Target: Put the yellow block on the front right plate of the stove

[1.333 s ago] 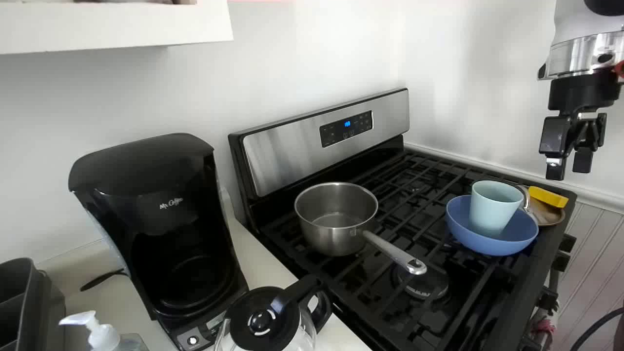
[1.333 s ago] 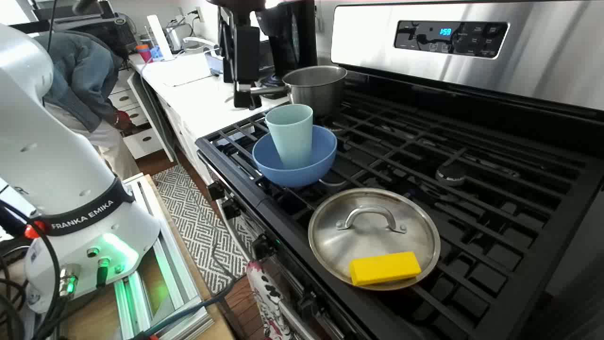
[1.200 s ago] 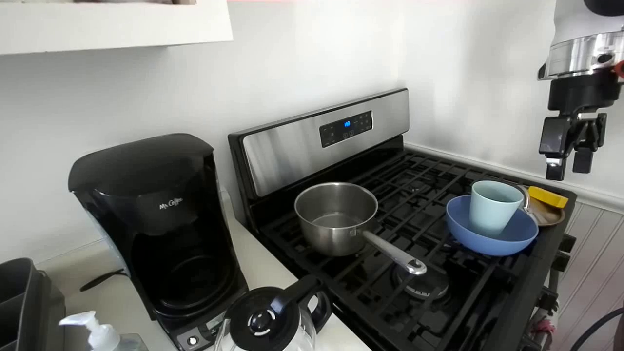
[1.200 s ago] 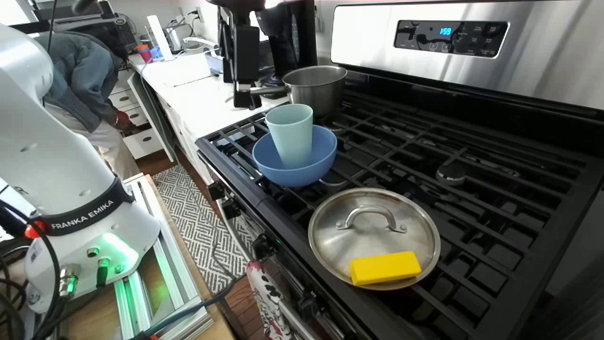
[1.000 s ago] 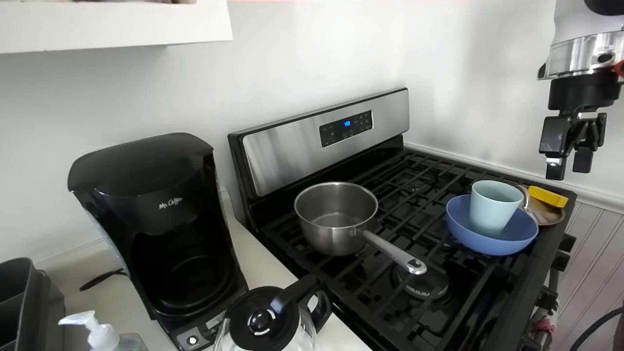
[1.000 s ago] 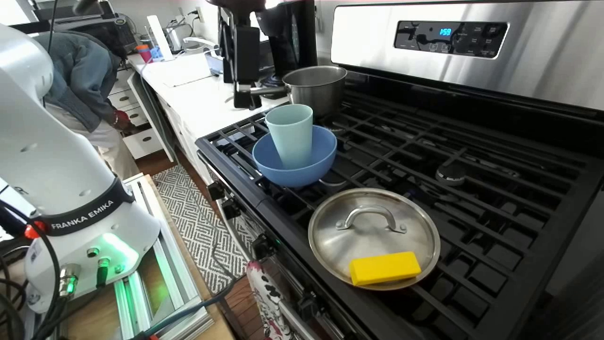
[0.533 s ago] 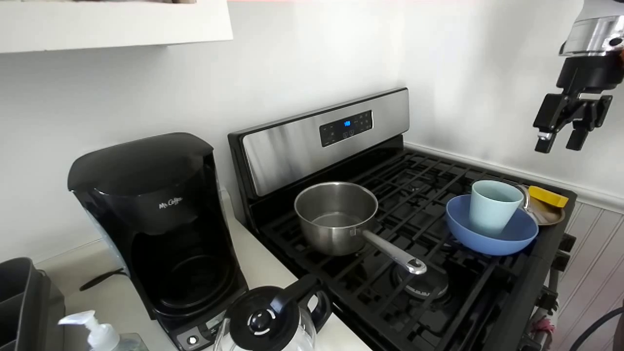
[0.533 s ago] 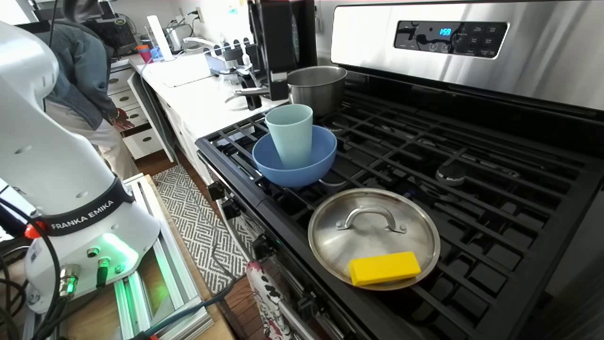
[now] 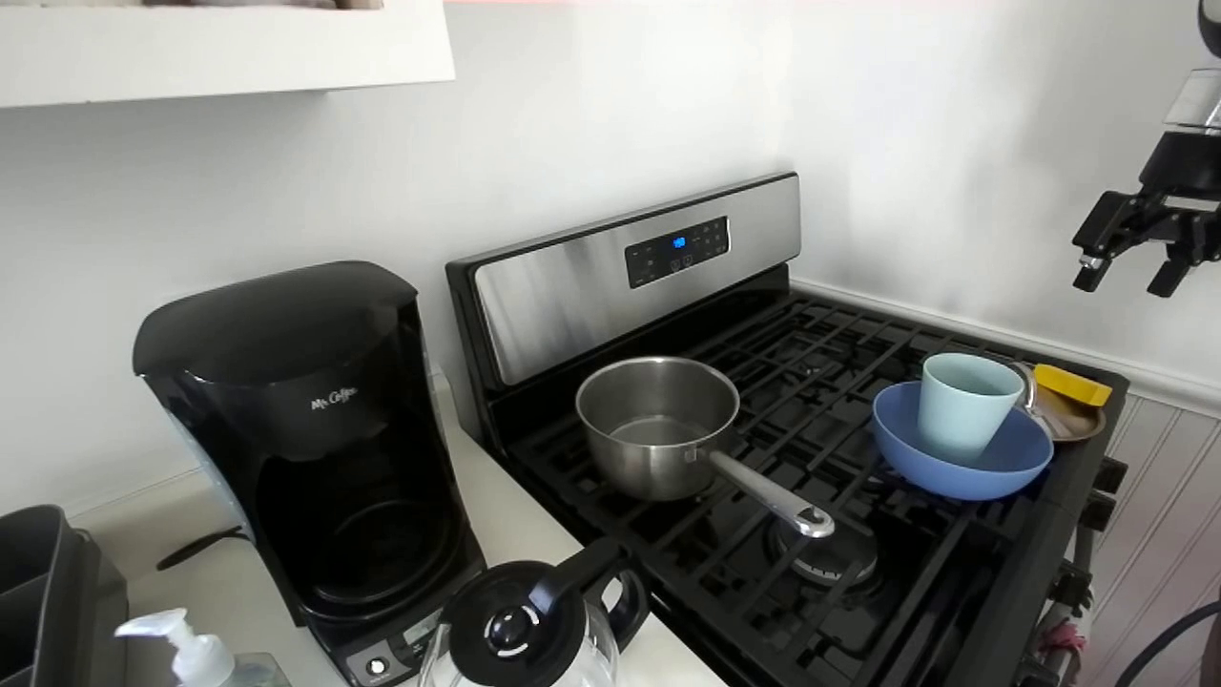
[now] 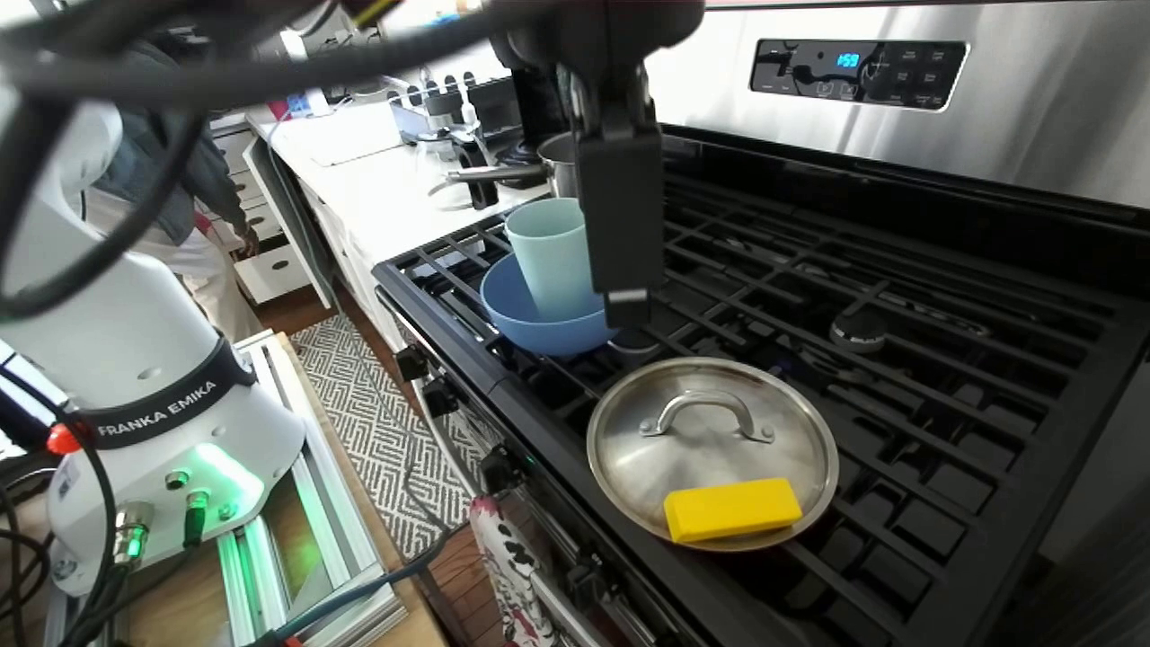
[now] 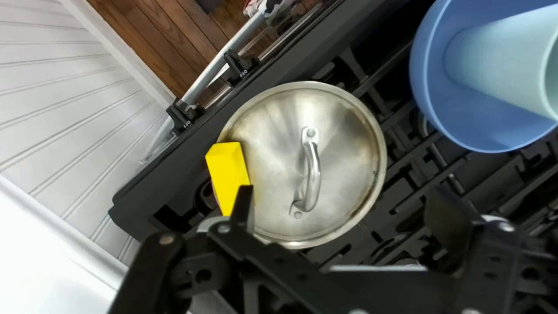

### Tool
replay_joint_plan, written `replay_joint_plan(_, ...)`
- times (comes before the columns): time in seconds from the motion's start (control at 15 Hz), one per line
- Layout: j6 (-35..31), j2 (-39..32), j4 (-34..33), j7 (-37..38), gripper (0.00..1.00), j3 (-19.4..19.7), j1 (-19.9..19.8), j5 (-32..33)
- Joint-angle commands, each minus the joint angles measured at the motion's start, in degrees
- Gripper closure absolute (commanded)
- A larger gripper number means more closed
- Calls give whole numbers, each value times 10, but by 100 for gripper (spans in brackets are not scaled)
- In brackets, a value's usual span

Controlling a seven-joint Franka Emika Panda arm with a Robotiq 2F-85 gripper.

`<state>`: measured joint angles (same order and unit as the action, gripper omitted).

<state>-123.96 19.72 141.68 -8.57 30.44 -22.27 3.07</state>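
The bright yellow block lies on the edge of a steel pot lid, over the front right of the stove. The block also shows in an exterior view and in the wrist view, where a finger hides its lower end. My gripper is open and empty, high above the stove's right side. In the wrist view my gripper has its fingers wide apart, with the lid between and beyond them and the block at the left finger. In an exterior view one finger hides part of the bowl.
A blue bowl with a light blue cup in it stands beside the lid. A steel saucepan stands on the grates, its handle toward the front. A coffee maker and a glass carafe are on the counter. A wall rises at the stove's right.
My gripper has stayed open. It has moved right in an exterior view, nearer the lid and block. The block, lid, bowl and cup have not moved.
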Motion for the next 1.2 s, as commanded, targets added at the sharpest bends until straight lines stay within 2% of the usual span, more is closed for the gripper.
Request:
replay_joint_plan(0.0, -6, -117, -53, -16, 0, 23, -2, -64)
replay_joint_plan(0.07, -9, -56, -15, -4, 0, 2, -13, -29)
replay_joint_plan(0.2, -11, -81, -21, -5, 0, 1, -15, -32)
replay_joint_plan(0.4, -22, -74, -17, -13, 0, -3, -16, -26)
replay_joint_plan(0.53, -98, -89, -11, -2, 0, 0, -26, -7)
replay_joint_plan(0.8, -179, -125, -5, -6, 0, 18, -40, -40)
replay_joint_plan(1.13, -226, -167, 6, -16, 0, 26, -45, -74)
